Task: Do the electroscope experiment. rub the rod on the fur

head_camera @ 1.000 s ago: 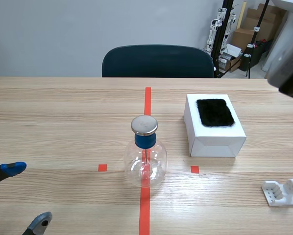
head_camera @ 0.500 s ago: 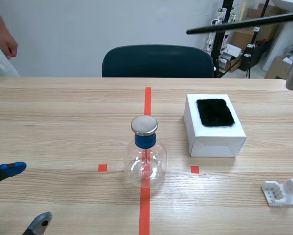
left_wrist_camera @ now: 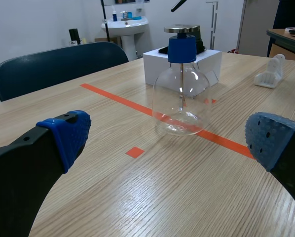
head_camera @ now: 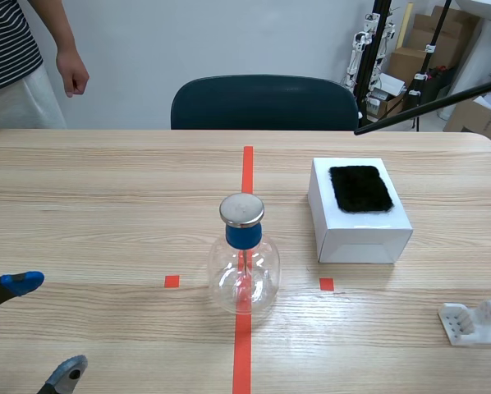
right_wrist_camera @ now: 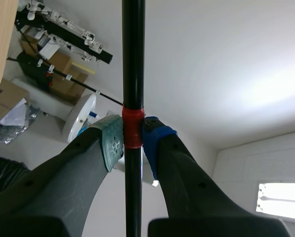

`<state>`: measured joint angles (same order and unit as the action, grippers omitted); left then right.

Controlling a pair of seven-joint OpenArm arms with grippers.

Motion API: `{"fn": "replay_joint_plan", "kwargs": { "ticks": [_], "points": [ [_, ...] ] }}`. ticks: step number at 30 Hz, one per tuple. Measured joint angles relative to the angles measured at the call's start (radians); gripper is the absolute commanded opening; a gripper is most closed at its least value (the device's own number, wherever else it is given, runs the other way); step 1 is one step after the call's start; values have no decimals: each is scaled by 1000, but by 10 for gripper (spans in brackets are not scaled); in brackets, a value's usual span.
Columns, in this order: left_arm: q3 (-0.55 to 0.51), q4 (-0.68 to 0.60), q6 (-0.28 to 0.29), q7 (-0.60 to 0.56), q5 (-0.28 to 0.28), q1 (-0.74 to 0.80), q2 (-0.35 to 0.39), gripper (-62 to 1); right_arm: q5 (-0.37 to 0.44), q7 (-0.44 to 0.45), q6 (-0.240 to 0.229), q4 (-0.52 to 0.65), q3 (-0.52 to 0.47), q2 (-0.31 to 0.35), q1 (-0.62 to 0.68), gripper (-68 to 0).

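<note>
A patch of black fur (head_camera: 360, 188) lies on top of a white box (head_camera: 360, 231) right of the table's middle. A thin black rod (head_camera: 430, 105) slants in from the right edge, raised above the box and behind it. My right gripper (right_wrist_camera: 132, 139) is shut on the rod (right_wrist_camera: 133, 64) at its red tape band; the gripper itself is out of the scene view. A glass flask electroscope (head_camera: 244, 257) with a blue collar and metal cap stands on the orange line. My left gripper (head_camera: 34, 328) rests open near the table's front left, well short of the electroscope (left_wrist_camera: 181, 84).
A white plastic rod stand (head_camera: 475, 322) sits at the front right. A dark chair (head_camera: 264, 103) stands behind the far table edge. A person (head_camera: 24, 61) in a striped shirt stands at the far left corner.
The rod has swung lower and further right, its tip now behind the middle of the box's far edge. A person has walked further into view at the top left. The left gripper has not moved.
</note>
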<state>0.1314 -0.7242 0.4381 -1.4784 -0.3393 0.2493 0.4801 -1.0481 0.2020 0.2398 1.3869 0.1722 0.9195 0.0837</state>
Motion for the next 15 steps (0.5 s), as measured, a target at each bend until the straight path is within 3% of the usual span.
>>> {"fn": "replay_joint_plan", "kwargs": {
  "ticks": [8,15],
  "points": [
    [0,0,0,0,0,0,0,14,-19,-5,-1,-68,115,-12,-84,-676],
    [0,0,0,0,0,0,0,14,-19,-116,-16,-69,223,-14,-136,-676]
  ]
}}
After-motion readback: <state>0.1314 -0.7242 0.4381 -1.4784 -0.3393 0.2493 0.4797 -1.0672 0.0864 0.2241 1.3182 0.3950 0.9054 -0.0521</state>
